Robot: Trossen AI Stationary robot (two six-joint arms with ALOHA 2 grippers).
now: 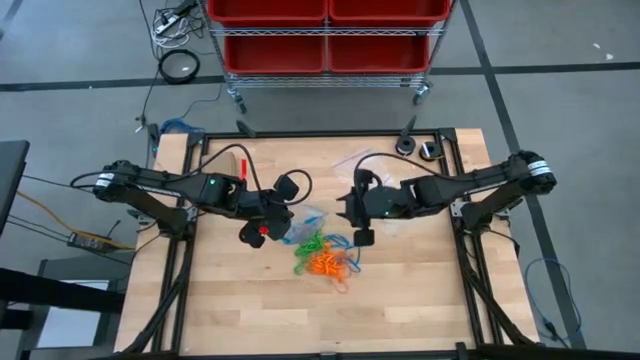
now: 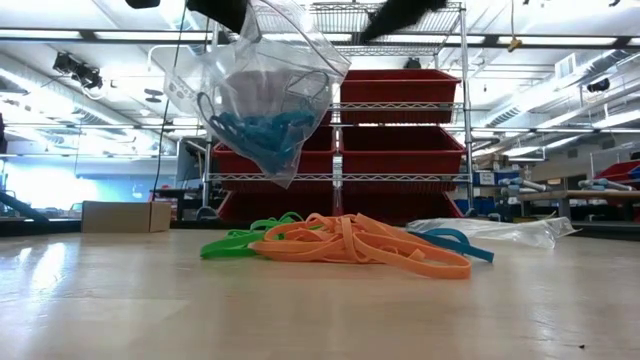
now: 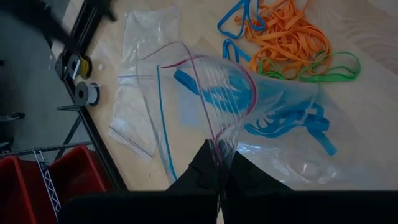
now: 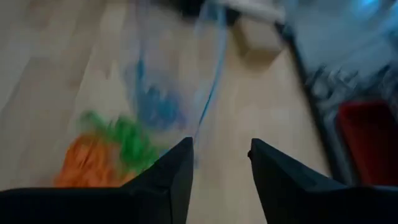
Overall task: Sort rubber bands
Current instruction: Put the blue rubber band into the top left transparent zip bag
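Counter: cardboard box at far left, spare clear bags flat. Rubber bands, orange and green, heaped mid-counter; blue ones inside raised bag. Left gripper jaws clenched on bag rim; right gripper jaws released, beside it.

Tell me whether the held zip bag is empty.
Not empty: the zip bag hangs from the left gripper with blue rubber bands inside.
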